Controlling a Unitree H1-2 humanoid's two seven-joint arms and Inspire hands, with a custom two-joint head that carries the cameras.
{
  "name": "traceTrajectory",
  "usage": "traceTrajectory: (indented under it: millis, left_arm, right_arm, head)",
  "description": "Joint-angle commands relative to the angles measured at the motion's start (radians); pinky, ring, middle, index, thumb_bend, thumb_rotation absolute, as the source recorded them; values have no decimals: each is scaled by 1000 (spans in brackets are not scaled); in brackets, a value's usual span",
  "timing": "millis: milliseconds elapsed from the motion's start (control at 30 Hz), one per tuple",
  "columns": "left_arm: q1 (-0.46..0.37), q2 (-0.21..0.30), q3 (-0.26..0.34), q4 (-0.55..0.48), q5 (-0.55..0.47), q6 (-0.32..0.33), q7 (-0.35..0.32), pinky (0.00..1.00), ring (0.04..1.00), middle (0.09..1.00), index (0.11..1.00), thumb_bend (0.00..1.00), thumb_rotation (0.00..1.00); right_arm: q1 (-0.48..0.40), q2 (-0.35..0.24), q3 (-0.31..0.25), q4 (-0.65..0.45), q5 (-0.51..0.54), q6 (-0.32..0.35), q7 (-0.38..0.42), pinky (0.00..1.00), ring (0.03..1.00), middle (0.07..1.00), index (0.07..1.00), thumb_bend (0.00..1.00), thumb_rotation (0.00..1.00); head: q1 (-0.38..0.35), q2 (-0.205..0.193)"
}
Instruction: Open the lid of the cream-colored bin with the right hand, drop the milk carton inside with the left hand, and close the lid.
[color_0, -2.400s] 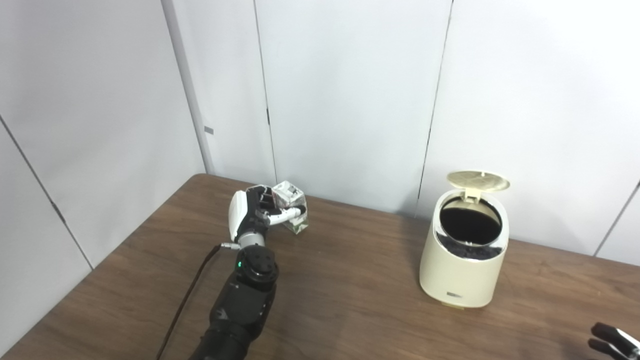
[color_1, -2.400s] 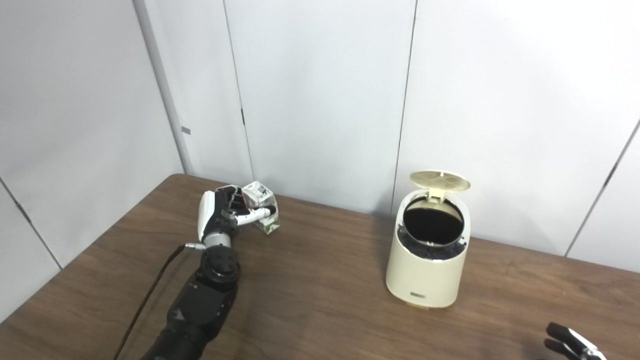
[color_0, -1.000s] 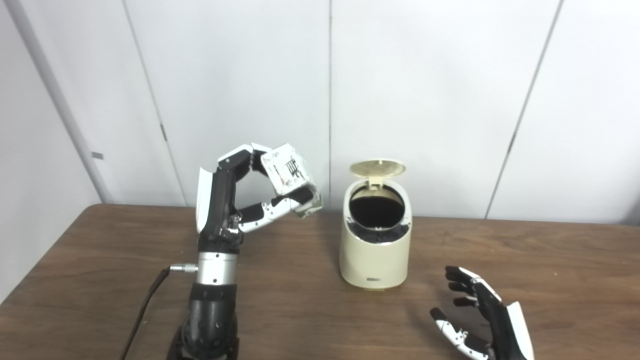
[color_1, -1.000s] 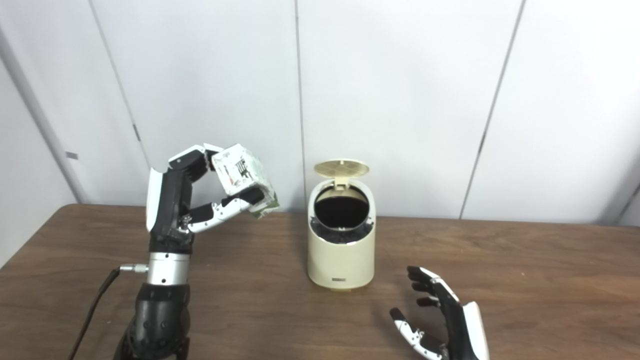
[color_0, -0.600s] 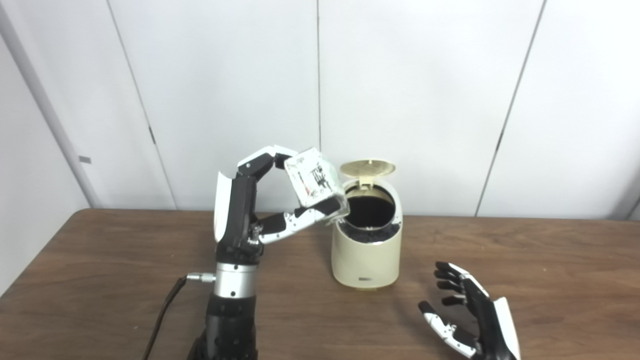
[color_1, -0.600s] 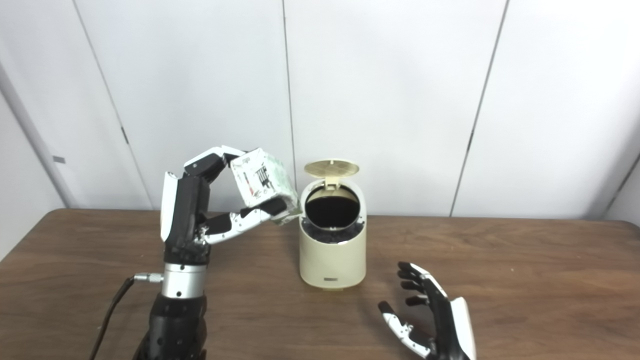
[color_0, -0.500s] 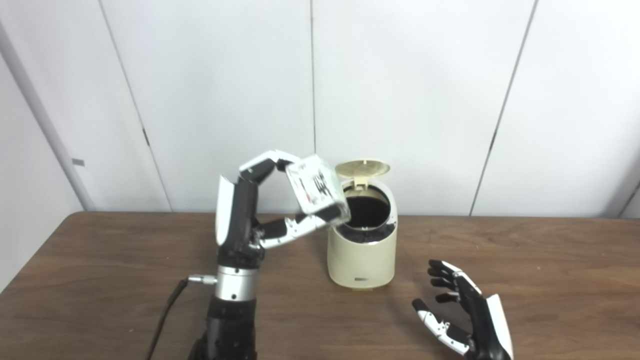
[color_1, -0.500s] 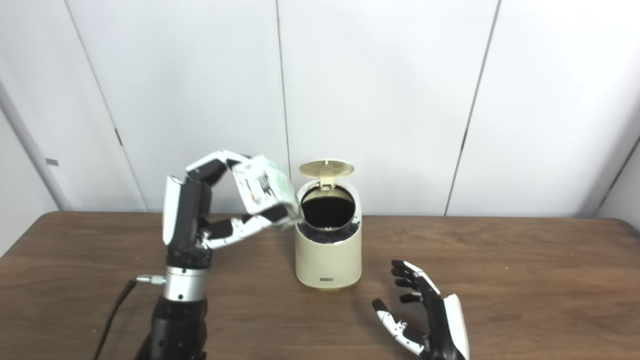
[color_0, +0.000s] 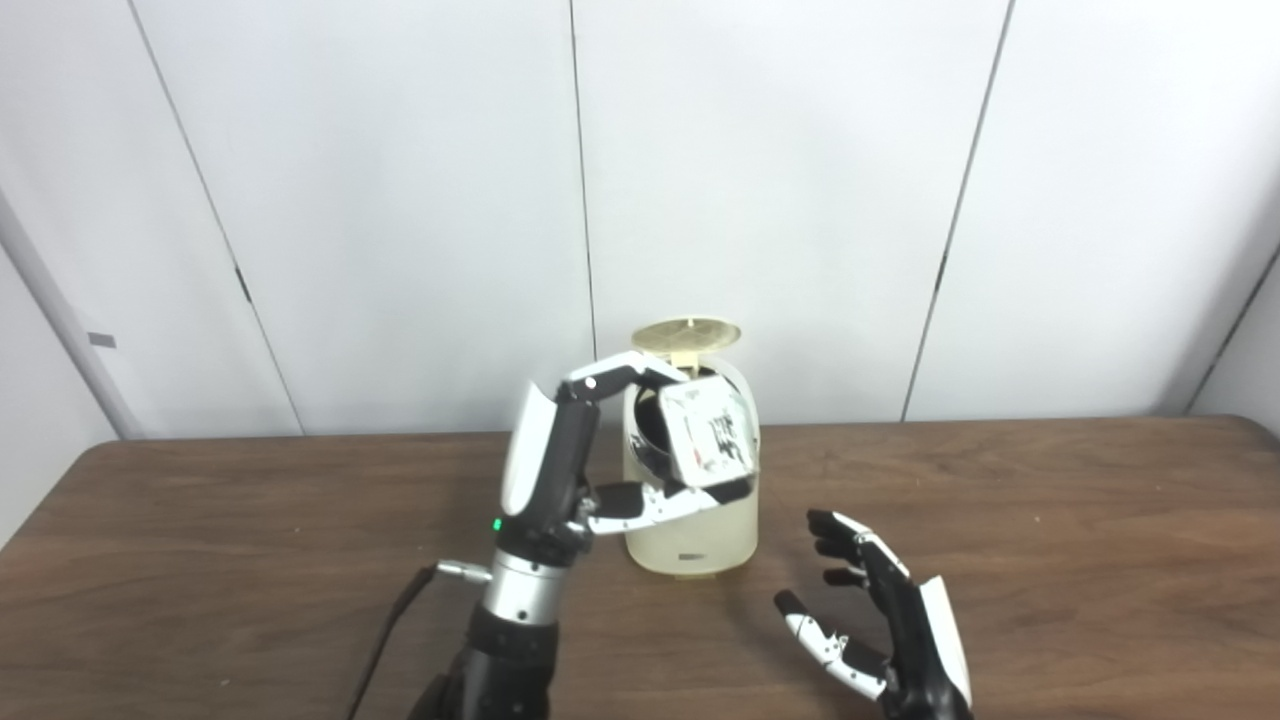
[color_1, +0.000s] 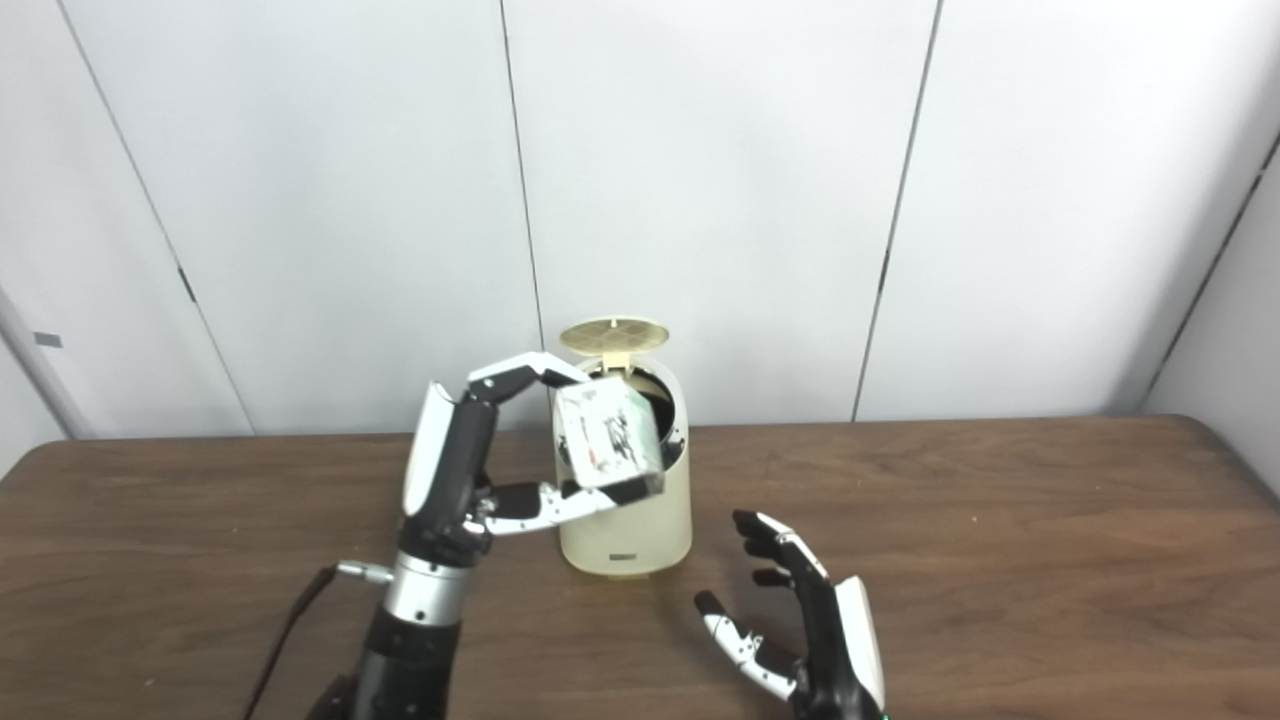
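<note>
My left hand (color_0: 600, 470) pinches the milk carton (color_0: 708, 432) by opposite faces; I judge it light, crushable. Right hand (color_0: 880, 625) spread, empty.

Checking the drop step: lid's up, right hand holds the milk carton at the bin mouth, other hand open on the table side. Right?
Wrong hand. The left hand holds the milk carton at the bin mouth; the right hand waits open. The left eye view shows it. The lid is up.

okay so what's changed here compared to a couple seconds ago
The left hand has lifted the milk carton off the table and carried it right, over to the cream-colored bin, still gripping it. The right hand has come into view, open. The lid stays up.
</note>
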Motion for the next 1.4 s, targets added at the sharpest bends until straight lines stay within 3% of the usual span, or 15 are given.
traceTrajectory:
  millis: [0, 300, 500, 667, 833, 1133, 1367]
  left_arm:
    - [-82, 32, -42, 6, 31, -31, 128, 569, 472, 498, 457, 504, 0]
    - [-207, 126, -274, 127, 111, -31, 408, 562, 479, 491, 459, 504, 0]
    - [-274, 159, -367, 184, 138, -31, 483, 568, 483, 484, 464, 504, 0]
    - [-292, 147, -363, 222, 140, -31, 524, 567, 482, 480, 468, 504, 0]
    - [-281, 79, -319, 292, 148, -31, 601, 555, 475, 482, 467, 505, 0]
    - [-285, -14, -322, 462, 174, -31, 772, 562, 467, 482, 469, 505, 0]
    - [-295, -38, -348, 531, 164, -31, 822, 567, 462, 482, 472, 505, 0]
  right_arm:
    - [46, 19, 11, 3, -11, -8, -13, 664, 766, 790, 785, 235, 184]
    - [92, 41, 11, -46, -56, 12, -20, 665, 768, 790, 780, 242, 229]
    - [117, 46, 9, -75, -49, 19, -7, 674, 772, 792, 785, 242, 215]
    - [133, 41, 11, -97, -46, 24, 1, 670, 770, 791, 786, 239, 202]
    - [142, 40, 9, -111, -37, 30, 6, 668, 766, 790, 780, 243, 211]
    - [155, 40, 14, -121, -31, 31, 12, 669, 771, 793, 777, 241, 137]
    - [168, 47, 27, -122, -47, 21, 0, 665, 762, 787, 775, 241, 234]
  head:
    - [-10, 3]
    - [-25, 8]
    - [-22, 13]
    - [-22, 17]
    - [-16, 20]
    - [-2, 12]
    - [-4, 6]
